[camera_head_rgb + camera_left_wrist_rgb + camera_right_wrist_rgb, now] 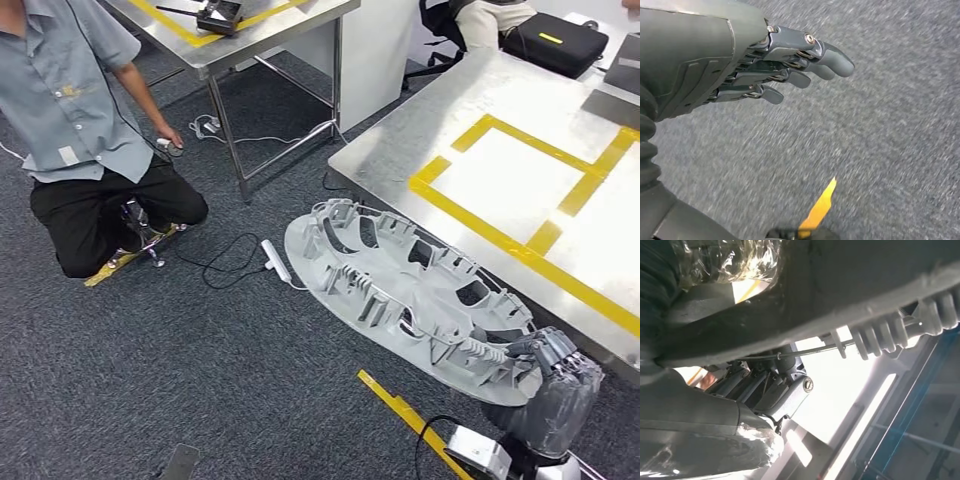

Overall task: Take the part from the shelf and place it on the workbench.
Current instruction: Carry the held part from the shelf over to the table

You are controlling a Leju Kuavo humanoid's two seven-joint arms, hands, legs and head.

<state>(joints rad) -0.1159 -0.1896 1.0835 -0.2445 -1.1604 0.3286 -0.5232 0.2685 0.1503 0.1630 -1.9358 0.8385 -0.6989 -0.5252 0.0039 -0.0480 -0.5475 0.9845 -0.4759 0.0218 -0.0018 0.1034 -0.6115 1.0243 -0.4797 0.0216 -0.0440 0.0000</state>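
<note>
A large flat grey moulded part [392, 285] with ribs and cut-outs hangs level above the carpet, just in front of the steel workbench [468, 110]. My right hand [555, 375], wrapped in clear film, grips the part's near right end; its fingers [768, 390] curl around the part's edge [866, 295] in the right wrist view. The workbench top carries a yellow taped rectangle [521, 170]. My left hand [783, 60] hangs over the carpet with fingers stretched out and nothing in it.
A person [83, 130] sits on a low wheeled seat at the left, one hand holding a small white object with a cable. A second steel table [249, 40] stands behind them. Cables and a white power strip [275, 260] lie on the floor. Yellow tape [407, 415] marks the carpet near my right arm.
</note>
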